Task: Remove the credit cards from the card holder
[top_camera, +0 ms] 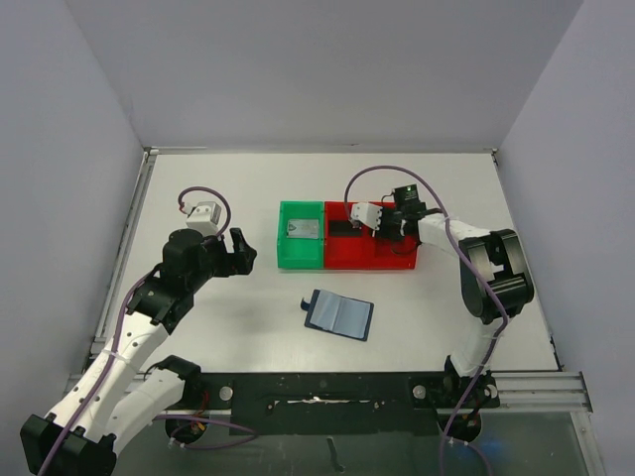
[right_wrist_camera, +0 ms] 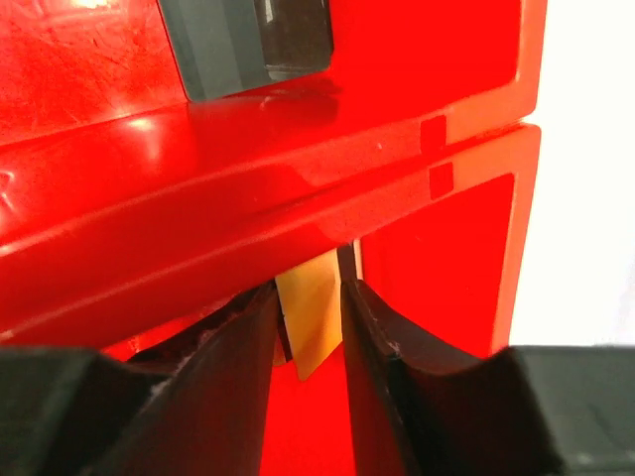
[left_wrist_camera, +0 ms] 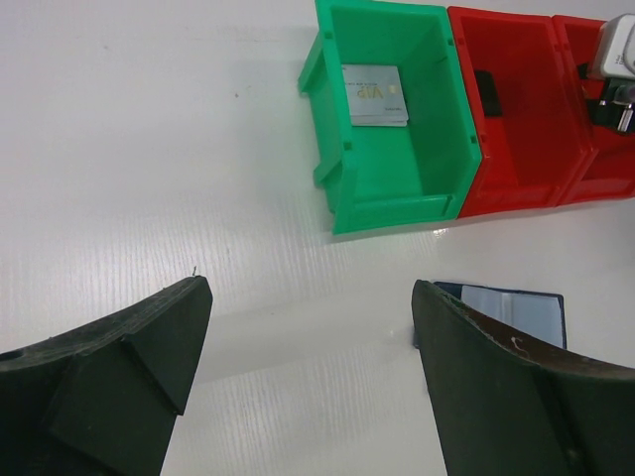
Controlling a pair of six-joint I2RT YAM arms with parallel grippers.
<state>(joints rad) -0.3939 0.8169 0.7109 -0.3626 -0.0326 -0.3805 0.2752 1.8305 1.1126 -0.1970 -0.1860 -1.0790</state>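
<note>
The navy card holder (top_camera: 338, 314) lies open on the table, pale pockets up; its edge shows in the left wrist view (left_wrist_camera: 516, 312). A silver-grey card (top_camera: 302, 229) (left_wrist_camera: 374, 95) lies in the green tray (top_camera: 301, 263). A black card (top_camera: 340, 228) (right_wrist_camera: 248, 45) lies in the left red tray (top_camera: 349, 256). My right gripper (top_camera: 382, 231) (right_wrist_camera: 308, 297) is low inside the right red tray (right_wrist_camera: 466, 248), opening around the gold-orange card (right_wrist_camera: 310, 312), which stands on edge between its fingers. My left gripper (top_camera: 241, 251) (left_wrist_camera: 310, 288) is open and empty above bare table, left of the trays.
The green and the two red trays stand joined in a row at mid table (left_wrist_camera: 437, 198). The red divider wall (right_wrist_camera: 248, 198) is right in front of the right fingers. White walls enclose the table on three sides.
</note>
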